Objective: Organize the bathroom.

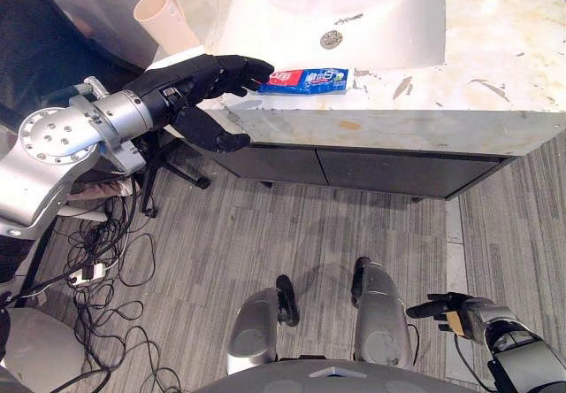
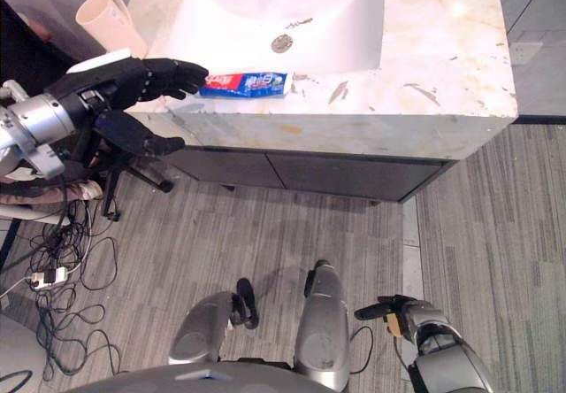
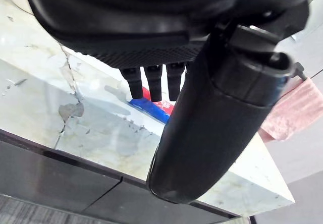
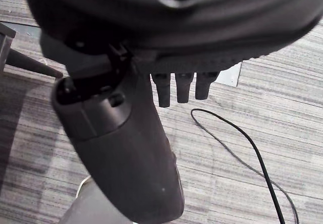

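So: left hand (image 1: 199, 83) is out over the front lip of the counter (image 1: 460, 119), fingers stretched nearly straight and spread from the thumb, which hangs below the counter edge. Nothing in it. Fingertips sit right at the 9 o'clock end of the tube (image 1: 305, 80); contact or just short, can't tell from the head views. Left wrist view shows the fingers (image 3: 154, 82) extended, with the tube's red-and-blue end (image 3: 151, 107) just past them.

Tube lies flat along the counter's front strip, at 6 o'clock from the drain (image 1: 331, 39), just outside the sink (image 1: 265, 21) rim. Long axis runs 9-to-3, parallel to the edge. Looks misplaced there, so it's my guess for the item being tidied.

Cup (image 1: 164, 17) stands at the counter's corner, about 10 o'clock from the tube, upright, mouth open. Likely destination: a tube belongs upright in a holder.

Hand posture reads as pre-grasp: thumb low, fingers high, so it can close across the tube's thin end from the side. Approaching from 9 o'clock keeps the arm off the sink.

Right hand (image 1: 451, 309) hangs low over the floor at 5 o'clock, fingers loosely extended, holding nothing. Idle.

Pink towel (image 3: 298, 108) shows beyond the counter in the left wrist view.
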You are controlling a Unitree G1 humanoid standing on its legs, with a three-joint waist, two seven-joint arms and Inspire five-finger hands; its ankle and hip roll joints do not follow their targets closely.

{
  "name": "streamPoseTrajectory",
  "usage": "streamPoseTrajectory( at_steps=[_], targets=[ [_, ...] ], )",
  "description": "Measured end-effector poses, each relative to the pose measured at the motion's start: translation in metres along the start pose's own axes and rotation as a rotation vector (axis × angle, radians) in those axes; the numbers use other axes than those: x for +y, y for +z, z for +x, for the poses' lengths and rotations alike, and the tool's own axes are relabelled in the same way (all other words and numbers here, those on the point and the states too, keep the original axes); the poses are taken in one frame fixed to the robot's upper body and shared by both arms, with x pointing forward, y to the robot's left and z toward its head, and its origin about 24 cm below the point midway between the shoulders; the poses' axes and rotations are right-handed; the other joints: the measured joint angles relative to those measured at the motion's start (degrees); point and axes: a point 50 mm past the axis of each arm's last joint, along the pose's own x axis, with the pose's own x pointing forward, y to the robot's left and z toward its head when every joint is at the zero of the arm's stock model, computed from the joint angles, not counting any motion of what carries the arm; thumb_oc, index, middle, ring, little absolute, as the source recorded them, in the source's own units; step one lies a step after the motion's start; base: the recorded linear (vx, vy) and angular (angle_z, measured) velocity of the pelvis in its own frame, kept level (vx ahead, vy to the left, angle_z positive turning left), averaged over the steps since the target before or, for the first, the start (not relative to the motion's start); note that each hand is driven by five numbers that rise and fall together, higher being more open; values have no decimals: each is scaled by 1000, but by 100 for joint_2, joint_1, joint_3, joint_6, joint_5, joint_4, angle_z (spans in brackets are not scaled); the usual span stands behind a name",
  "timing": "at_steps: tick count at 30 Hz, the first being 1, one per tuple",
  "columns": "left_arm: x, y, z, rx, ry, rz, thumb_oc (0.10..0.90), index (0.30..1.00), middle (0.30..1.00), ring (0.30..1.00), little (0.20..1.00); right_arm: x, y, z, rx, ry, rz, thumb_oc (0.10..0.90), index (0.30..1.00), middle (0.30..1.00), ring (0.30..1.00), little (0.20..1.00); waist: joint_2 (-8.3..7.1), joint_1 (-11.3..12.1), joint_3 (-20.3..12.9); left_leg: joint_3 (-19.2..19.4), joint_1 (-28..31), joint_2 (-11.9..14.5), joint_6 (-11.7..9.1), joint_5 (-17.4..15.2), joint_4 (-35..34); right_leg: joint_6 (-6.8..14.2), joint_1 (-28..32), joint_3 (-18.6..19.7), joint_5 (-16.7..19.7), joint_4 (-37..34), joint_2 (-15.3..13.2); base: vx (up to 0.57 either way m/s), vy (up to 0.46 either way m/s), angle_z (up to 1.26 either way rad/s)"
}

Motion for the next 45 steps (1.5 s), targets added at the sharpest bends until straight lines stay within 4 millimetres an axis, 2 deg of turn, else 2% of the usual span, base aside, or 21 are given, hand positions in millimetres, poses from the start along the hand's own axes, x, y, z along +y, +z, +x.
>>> streamPoseTrajectory(
  at_steps=[14, 17, 23, 30, 35, 45],
  targets=[
    [8, -9, -1, 74, 35, 67, 800, 900, 900, 900, 900, 2, -5, 0, 38, 36, 4, 800, 900, 900, 900, 900, 69, 63, -47, 1, -6, 6, 4, 1, 88, 7, 10, 35, 4, 14, 0, 14, -12, -1],
    [16, -13, 2, 113, 53, 106, 800, 900, 900, 900, 900, 2, -8, 0, 56, 42, 1, 800, 900, 900, 900, 900, 77, 48, -53, 8, -7, 3, 4, 1, 75, 7, 0, 42, 4, 13, -1, 0, 0, 0],
    [18, -17, 6, 149, 49, 132, 800, 900, 900, 900, 900, 2, -6, 0, 59, 46, 0, 800, 900, 900, 900, 900, 84, -76, -57, 38, 4, -7, 8, 4, -28, 7, -50, 49, 4, 6, 0, 2, -1, -1],
    [24, -8, 18, 136, 41, 169, 800, 900, 900, 900, 900, 1, -9, 0, 78, 42, 3, 800, 900, 900, 900, 900, 87, -112, -58, 86, 2, -7, 29, 19, -113, 7, -109, 58, 5, 5, 5, 5, -8, -2],
    [31, -10, 20, 151, 73, 174, 800, 900, 900, 900, 900, 1, -8, 0, 77, 42, 0, 800, 900, 900, 900, 900, 85, -231, -56, 86, 7, 20, 29, 20, -110, 7, -110, 109, 5, -24, 65, 12, -2, -4],
    [38, -8, 24, 159, 125, 232, 800, 900, 900, 900, 900, 2, -9, 0, 81, 46, -3, 800, 900, 900, 900, 900, 83, -236, -45, 101, 8, 12, 30, 20, -120, 7, -116, 135, 5, -22, 81, 8, -12, 0]
  ],
)
